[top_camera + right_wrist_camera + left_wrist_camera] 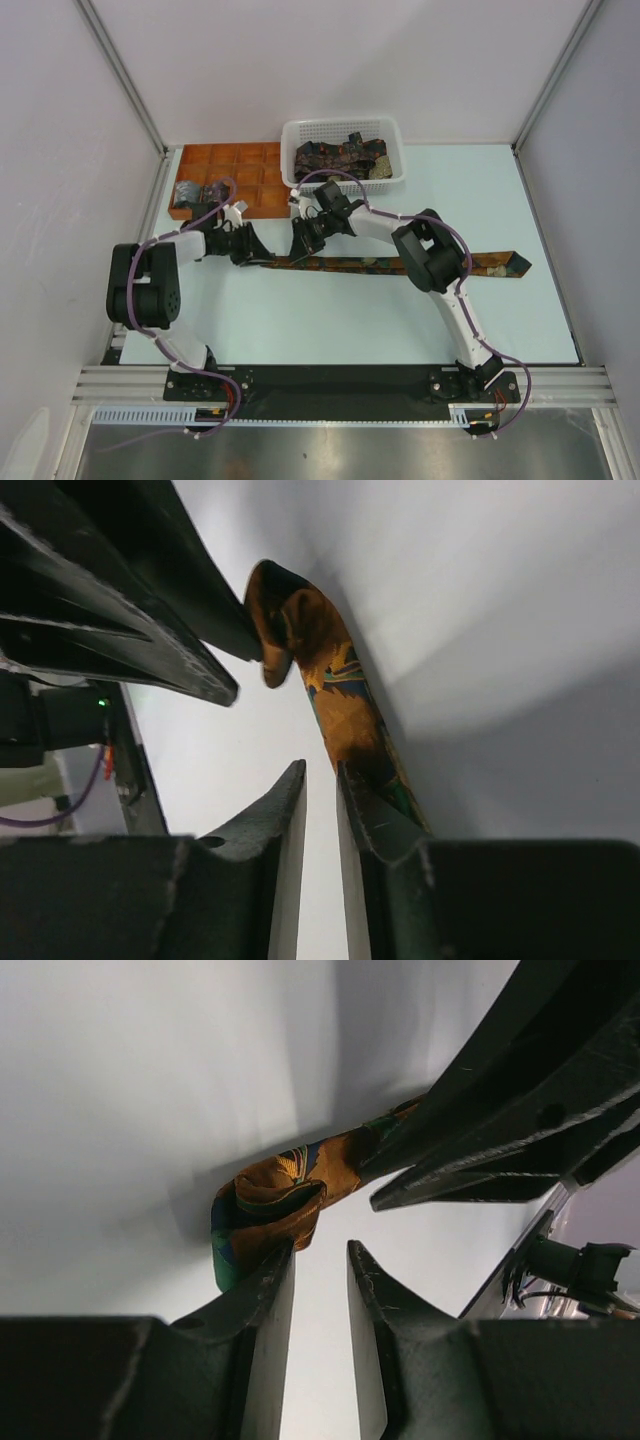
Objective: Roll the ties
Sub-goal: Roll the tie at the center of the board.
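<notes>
While left pincer (320, 1255) and right pincer (320, 770) sit barely open on nothing, the tie (275, 1195) has its folded end on the worktop (330, 320), well inside the edges.

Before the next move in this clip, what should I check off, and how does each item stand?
1. Tie end folded over to start the roll: ok.
2. Left gripper gripping the fold: not ok; jaws apart, nothing between them.
3. Right gripper gripping the tie: not ok; the fabric runs outside its gap.
4. Rest of the tie lying straight on the table: ok.
5. Free compartment in the tray: ok.
6. Fold actually touching the left gripper: ok.
</notes>
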Controlling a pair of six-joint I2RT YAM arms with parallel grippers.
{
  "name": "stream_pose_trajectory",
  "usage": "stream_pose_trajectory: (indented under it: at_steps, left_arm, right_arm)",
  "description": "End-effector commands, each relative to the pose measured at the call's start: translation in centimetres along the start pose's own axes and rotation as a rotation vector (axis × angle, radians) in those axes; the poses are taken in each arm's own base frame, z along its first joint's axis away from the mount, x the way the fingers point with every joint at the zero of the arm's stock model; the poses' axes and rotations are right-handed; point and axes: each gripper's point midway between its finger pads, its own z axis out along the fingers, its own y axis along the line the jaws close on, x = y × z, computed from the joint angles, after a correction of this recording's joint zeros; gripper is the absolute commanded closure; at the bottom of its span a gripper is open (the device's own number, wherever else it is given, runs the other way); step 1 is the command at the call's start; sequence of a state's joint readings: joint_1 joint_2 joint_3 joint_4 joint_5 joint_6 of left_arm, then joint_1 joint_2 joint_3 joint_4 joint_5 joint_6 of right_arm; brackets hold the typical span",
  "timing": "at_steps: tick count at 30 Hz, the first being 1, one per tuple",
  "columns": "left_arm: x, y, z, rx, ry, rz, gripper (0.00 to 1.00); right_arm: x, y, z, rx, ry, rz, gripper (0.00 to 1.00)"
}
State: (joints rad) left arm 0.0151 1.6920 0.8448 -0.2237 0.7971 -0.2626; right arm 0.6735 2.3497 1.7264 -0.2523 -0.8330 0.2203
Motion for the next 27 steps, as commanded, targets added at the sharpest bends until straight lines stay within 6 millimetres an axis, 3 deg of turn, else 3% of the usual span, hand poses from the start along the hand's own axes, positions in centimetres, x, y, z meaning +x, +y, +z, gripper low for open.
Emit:
stream_pose_trajectory:
  at_steps: [1,5,27]
  left_arm:
    - [0.1,-0.4,0.6,0.047,0.002,-0.013,0.68]
    - [0.8,0.1,0.7,0.034,0.018,-0.022,0.69]
    - [1.5,1.7,1.1,0.016,0.040,-0.053,0.72]
  right_arm:
    - [-1.8,1.4,-0.8,-0.083,-0.064,0.039,0.74]
    - [-3.5,1.9,-1.3,-0.105,-0.118,0.073,0.70]
    - [-4.6,2.2,2.7,-0.063,-0.143,0.046,0.61]
